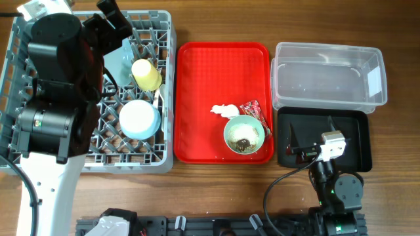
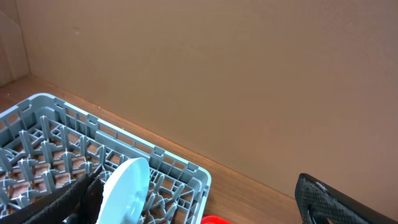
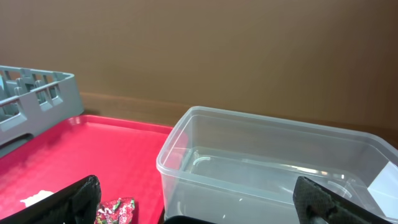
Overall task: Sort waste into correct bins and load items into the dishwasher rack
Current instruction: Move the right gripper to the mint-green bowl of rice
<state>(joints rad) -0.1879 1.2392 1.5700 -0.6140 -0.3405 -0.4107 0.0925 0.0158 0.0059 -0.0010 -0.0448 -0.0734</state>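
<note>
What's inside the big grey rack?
A yellow cup, a pale blue bowl and a blue plate standing on edge. The left arm covers the left side of the rack, so anything there is hidden.

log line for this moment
left hand open over rack | right hand open over black tray | red tray: bowl with scraps, tissue, wrapper

Bulky black left arm (image 1: 56,85): large glossy cylindrical joint housings. Its smooth white lower link (image 1: 46,190) is rounded and narrows toward the base.

Slim black right arm (image 1: 335,187): small white-grey block (image 1: 333,144) at wrist, tiny green light on joint below. Thin black cable (image 1: 275,190) curves in a loop beside it.

Fingers of left gripper (image 2: 193,208) and right gripper (image 3: 199,205): matte black plastic, fine dotted texture, angular edges.
</note>
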